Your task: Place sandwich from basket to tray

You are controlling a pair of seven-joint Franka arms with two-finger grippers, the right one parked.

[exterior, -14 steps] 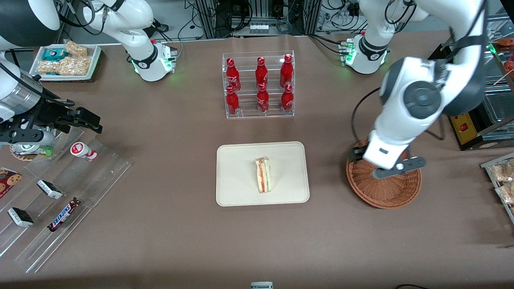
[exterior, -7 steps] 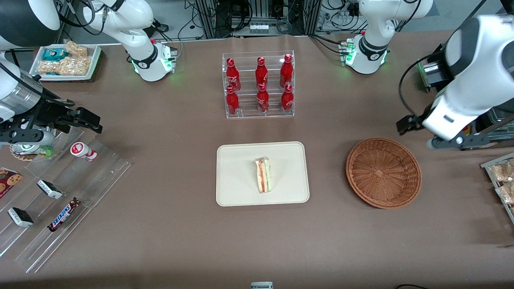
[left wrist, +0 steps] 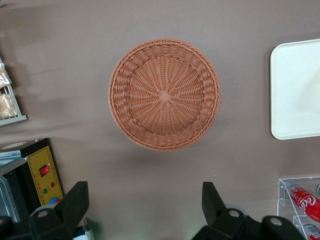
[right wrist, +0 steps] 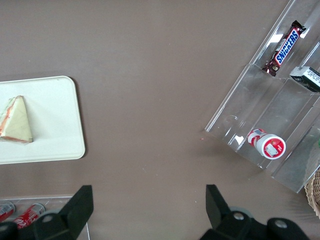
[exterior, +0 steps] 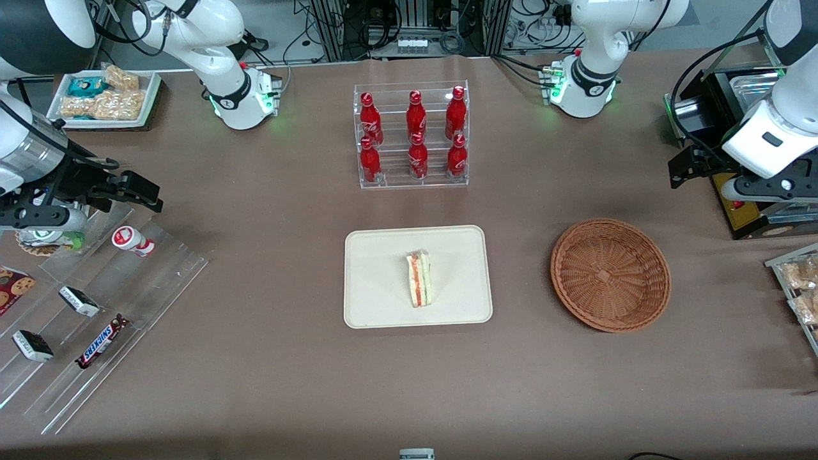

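Note:
The sandwich [exterior: 419, 279], a pale wedge with orange-red filling, lies on the cream tray [exterior: 377, 255] at mid-table; it also shows on the tray [right wrist: 55, 130] as the sandwich [right wrist: 15, 120] in the right wrist view. The round wicker basket [exterior: 610, 275] stands beside the tray toward the working arm's end and holds nothing. My left gripper [exterior: 744, 185] hangs high, farther from the front camera than the basket. It is open [left wrist: 145, 200], with nothing between its fingers [left wrist: 75, 200]; below it lie bare tabletop, the basket [left wrist: 164, 94] and a tray corner [left wrist: 297, 90].
A clear rack of red cola bottles [exterior: 412, 134] stands farther from the camera than the tray. A black box with a yellow panel [exterior: 741, 204] and snack packs [exterior: 802, 281] sit at the working arm's end. A stepped acrylic shelf with candy bars [exterior: 96, 306] is at the parked arm's end.
The left arm has risen from over the basket and swung away toward its own end of the table, uncovering the basket. The sandwich has stayed on the tray.

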